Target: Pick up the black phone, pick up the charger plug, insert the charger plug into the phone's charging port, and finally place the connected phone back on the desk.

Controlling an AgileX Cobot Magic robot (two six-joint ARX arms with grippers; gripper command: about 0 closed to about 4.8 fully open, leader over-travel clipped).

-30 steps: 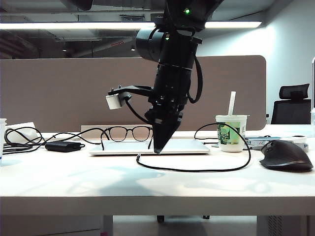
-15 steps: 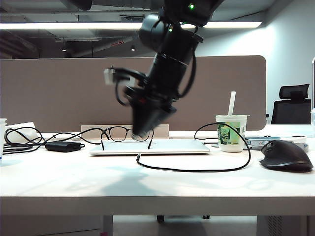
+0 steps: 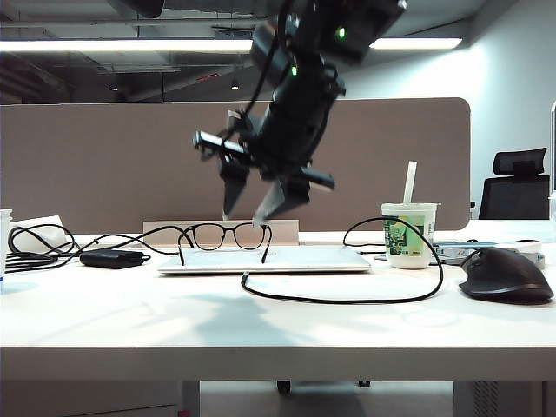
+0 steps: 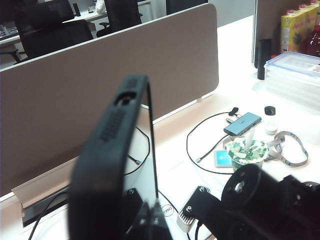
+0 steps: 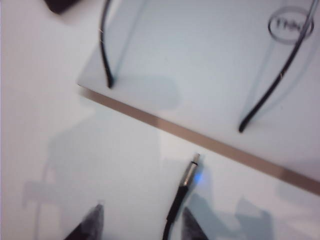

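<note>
We are holding the phone (image 4: 112, 150) clamped in our left gripper; our right gripper (image 3: 252, 207) is hanging spread above the plug (image 5: 189, 172), lying on the surface (image 3: 130, 321).

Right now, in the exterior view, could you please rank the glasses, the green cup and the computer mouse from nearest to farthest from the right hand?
The right hand hangs open above the desk's middle.
1. Glasses: just below it, on the closed laptop.
2. Green cup: off to the right, straw upright.
3. Computer mouse: farthest right, near the desk's edge.
</note>
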